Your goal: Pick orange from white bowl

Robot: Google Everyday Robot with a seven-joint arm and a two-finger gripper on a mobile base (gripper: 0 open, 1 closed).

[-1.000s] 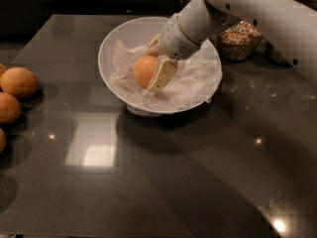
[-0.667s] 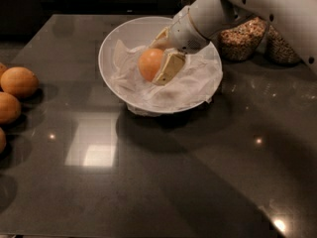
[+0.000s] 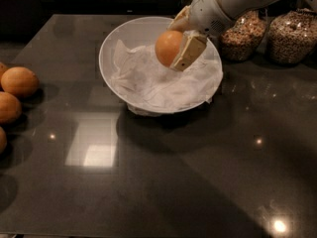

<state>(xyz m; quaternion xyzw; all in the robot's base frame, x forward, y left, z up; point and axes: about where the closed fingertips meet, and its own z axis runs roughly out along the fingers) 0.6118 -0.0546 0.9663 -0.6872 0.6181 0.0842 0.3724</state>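
Observation:
The white bowl [image 3: 111,43] stands at the back middle of the dark table, lined with crumpled white paper [image 3: 148,81]. My gripper [image 3: 174,46] reaches in from the upper right and is shut on the orange [image 3: 166,46]. One tan finger [image 3: 187,52] lies across the orange's right side; the other is hidden behind it. The orange hangs above the paper lining, lifted off it, over the bowl's right half.
Several duller tan-orange fruits [image 3: 19,81] lie at the table's left edge. Two glass jars of grains [image 3: 244,35] [image 3: 290,36] stand at the back right, close behind my arm. Dark glossy tabletop [image 3: 163,177] stretches in front of the bowl.
My gripper has risen and moved slightly right with the orange in it. The orange has come up off the paper lining. The bowl has stayed in place.

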